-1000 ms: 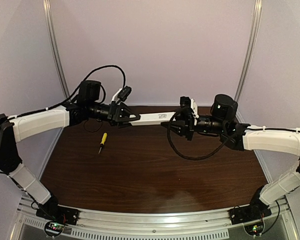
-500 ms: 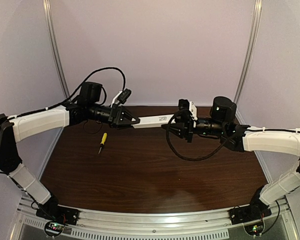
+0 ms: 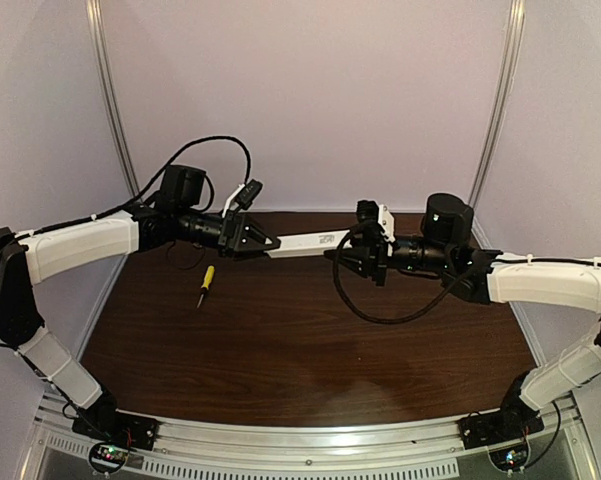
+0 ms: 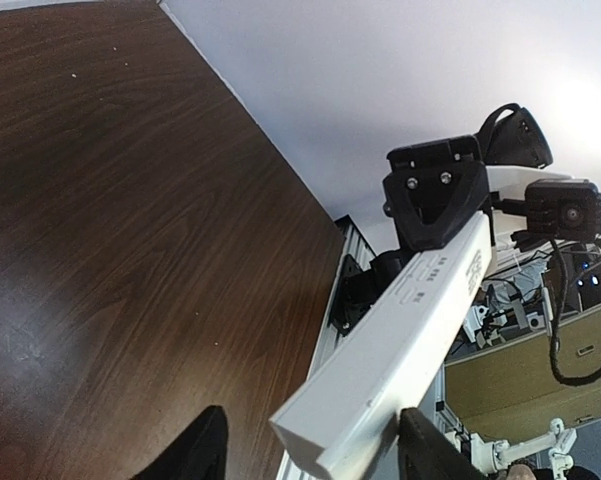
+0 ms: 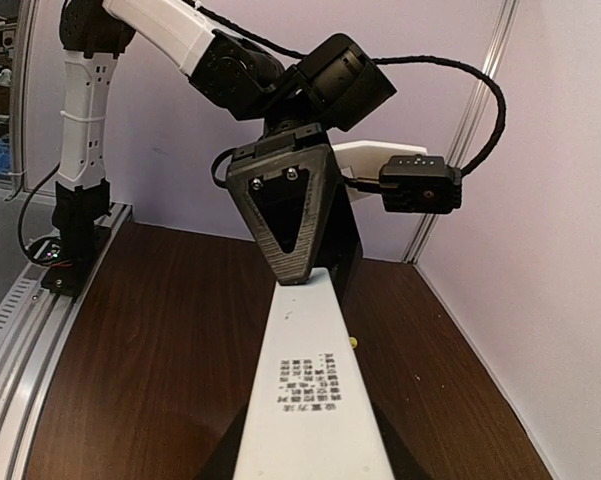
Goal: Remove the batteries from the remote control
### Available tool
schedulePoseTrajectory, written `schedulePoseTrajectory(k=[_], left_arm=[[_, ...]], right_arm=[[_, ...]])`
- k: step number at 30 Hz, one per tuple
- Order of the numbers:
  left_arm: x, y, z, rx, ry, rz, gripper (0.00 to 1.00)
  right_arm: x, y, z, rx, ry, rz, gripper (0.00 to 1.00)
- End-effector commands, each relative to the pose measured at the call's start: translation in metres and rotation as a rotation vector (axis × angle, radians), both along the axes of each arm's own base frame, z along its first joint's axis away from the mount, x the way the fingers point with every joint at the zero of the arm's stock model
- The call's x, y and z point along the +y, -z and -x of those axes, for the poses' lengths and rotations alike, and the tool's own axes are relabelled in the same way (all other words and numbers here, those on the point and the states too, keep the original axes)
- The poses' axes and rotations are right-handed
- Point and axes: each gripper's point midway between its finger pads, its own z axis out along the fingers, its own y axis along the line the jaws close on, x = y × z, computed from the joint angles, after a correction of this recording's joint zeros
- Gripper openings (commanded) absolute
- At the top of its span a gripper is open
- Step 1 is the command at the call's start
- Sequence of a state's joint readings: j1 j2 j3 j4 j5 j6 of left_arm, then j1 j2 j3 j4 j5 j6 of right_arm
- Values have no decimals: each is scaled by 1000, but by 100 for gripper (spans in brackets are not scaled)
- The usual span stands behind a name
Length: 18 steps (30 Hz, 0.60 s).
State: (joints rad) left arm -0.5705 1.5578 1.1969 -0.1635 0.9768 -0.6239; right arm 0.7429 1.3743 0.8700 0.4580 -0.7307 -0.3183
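Observation:
The remote control (image 3: 310,241), a slim white bar with small print, hangs level in the air above the table's back. My right gripper (image 3: 346,256) is shut on its right end, and the bar (image 5: 310,400) runs out from between the right gripper's (image 5: 310,472) fingers. My left gripper (image 3: 266,243) straddles the other end and is open. There the bar (image 4: 410,320) rests against one finger of the left gripper (image 4: 305,448), with a gap to the other finger. The batteries are hidden.
A yellow-handled screwdriver (image 3: 207,283) lies on the dark wooden table (image 3: 300,350) at the left, below the left arm. Pale walls and metal posts close in the back and sides. A loop of black cable (image 3: 375,305) hangs under the right wrist.
The left jaws narrowed round the remote's end and then widened a little. The right gripper kept its hold and shifted slightly left with the remote.

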Motion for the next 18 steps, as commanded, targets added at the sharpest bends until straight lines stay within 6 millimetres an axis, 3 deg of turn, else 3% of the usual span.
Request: schedulePoseTrajectory(k=[1, 12, 18], left_arm=[[2, -6, -2, -47, -15, -4, 65], [14, -20, -4, -89, -75, 5, 96], [36, -25, -16, -228, -225, -54, 98]], right_arm=[[-6, -23, 7, -69, 1, -48, 0], [-9, -15, 10, -52, 7, -29, 0], [-14, -14, -2, -5, 86, -46, 0]])
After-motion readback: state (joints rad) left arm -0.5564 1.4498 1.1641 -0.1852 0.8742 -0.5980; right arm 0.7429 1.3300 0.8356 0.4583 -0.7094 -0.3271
